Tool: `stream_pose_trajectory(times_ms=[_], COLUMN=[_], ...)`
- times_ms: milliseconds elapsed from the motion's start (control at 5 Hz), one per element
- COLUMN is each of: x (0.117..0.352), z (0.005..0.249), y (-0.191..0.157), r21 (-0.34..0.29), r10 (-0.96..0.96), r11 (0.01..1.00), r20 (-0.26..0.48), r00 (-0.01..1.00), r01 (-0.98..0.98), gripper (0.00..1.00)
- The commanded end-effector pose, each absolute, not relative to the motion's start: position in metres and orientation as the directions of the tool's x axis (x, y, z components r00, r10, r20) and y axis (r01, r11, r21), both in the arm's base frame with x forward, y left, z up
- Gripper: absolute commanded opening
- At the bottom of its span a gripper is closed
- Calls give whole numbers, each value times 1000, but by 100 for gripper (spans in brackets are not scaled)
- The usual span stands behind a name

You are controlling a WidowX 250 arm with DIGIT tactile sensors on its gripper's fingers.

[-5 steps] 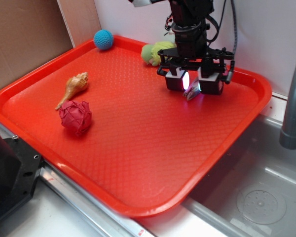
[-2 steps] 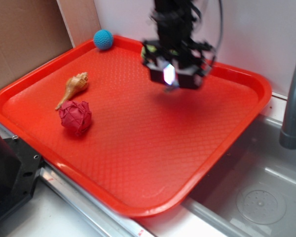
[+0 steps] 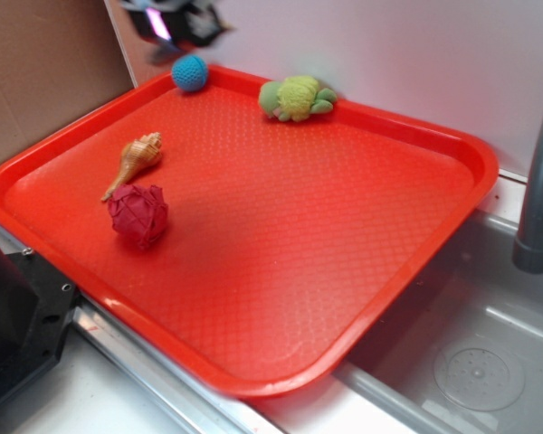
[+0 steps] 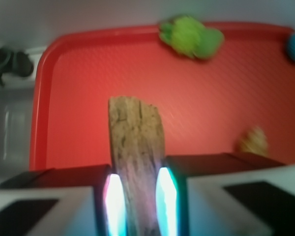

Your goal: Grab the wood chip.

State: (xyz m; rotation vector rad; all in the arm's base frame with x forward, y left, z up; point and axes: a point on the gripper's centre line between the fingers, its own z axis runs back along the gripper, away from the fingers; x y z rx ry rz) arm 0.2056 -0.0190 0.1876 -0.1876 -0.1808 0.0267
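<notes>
The pincer [image 4: 137, 206] pinches the wood chip [image 4: 136, 152] between its two glowing pads, high above the red tray [image 4: 73, 88]. On the tray, the green plush [image 3: 295, 97] lies at the far edge, the seashell [image 3: 138, 158] near the left edge.

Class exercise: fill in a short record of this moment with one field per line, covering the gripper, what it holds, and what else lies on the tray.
gripper: shut on the wood chip, raised above the tray's far left corner
wood chip: clamped between both fingers, sticking out past them
tray: red, beside the sink
seashell: on the tray, left side
red paper ball: just in front of the seashell
blue ball: far left corner
green plush toy: far edge
</notes>
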Motion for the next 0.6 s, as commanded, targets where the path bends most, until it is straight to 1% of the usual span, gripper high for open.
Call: stream_pose_trajectory(times_ms=[0, 200, 400], x=[203, 214, 216], z=[226, 201, 198], y=[18, 22, 19], r21=[-146, -149, -123], r10=[74, 68, 76], r11=[988, 987, 990], r20=[152, 59, 47], r00=[986, 996, 996], r01=[-52, -58, -70], gripper=[0, 0, 0])
